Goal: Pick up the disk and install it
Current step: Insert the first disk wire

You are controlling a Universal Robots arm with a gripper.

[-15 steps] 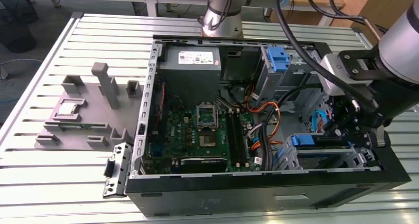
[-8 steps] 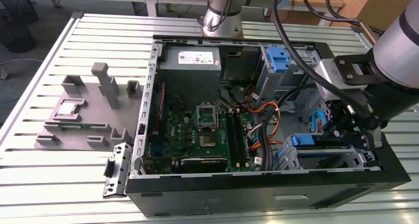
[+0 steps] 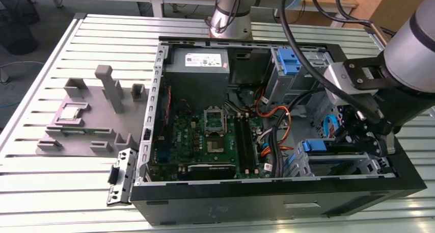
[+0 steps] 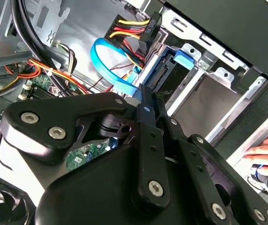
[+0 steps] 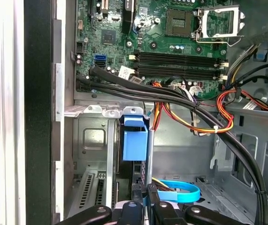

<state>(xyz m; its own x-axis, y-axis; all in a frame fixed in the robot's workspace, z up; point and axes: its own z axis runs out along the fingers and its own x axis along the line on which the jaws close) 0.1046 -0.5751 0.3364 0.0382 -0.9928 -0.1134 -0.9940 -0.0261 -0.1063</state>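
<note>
I see a green motherboard (image 3: 204, 136) in the black computer case (image 3: 272, 200), a blue bracket tab (image 5: 135, 139), a light-blue data cable (image 5: 183, 193), red, yellow and orange power wires (image 5: 190, 119), my black gripper (image 5: 143, 211), and the pale grey slatted table (image 3: 61, 187).

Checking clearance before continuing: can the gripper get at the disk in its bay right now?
Probably yes. The gripper sits inside the open case right beside the disk in its blue carrier, and the cables run off to one side.
</note>
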